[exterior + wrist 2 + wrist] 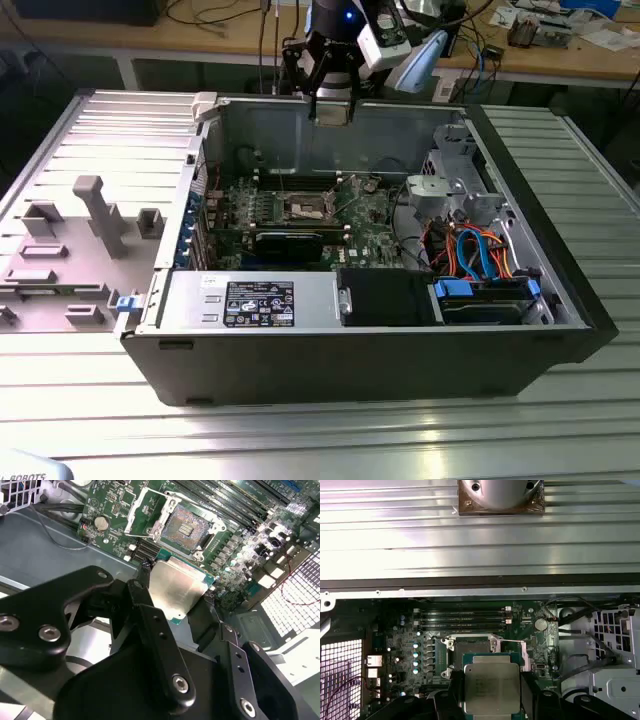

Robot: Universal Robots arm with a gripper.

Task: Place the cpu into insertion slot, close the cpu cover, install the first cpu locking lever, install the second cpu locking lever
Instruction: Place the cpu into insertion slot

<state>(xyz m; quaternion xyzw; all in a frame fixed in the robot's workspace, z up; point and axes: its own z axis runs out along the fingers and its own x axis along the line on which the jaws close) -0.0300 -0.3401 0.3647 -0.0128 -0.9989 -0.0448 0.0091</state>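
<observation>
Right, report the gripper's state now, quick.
Gripper: shut on the small flat square cpu with a silver-grey metal top, not yet in the square silver-rimmed insertion slot.

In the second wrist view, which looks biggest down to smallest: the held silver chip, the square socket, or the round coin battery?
1. cpu, but it sits nearer the camera, so its lead over the slot is unsure.
2. insertion slot.
3. coin battery, clearly smallest.

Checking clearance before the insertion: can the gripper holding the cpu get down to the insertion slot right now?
Probably yes. The gripper holds the cpu above the open case, the insertion slot lies bare, and the cpu cover looks swung aside, with nothing across the slot.
</observation>
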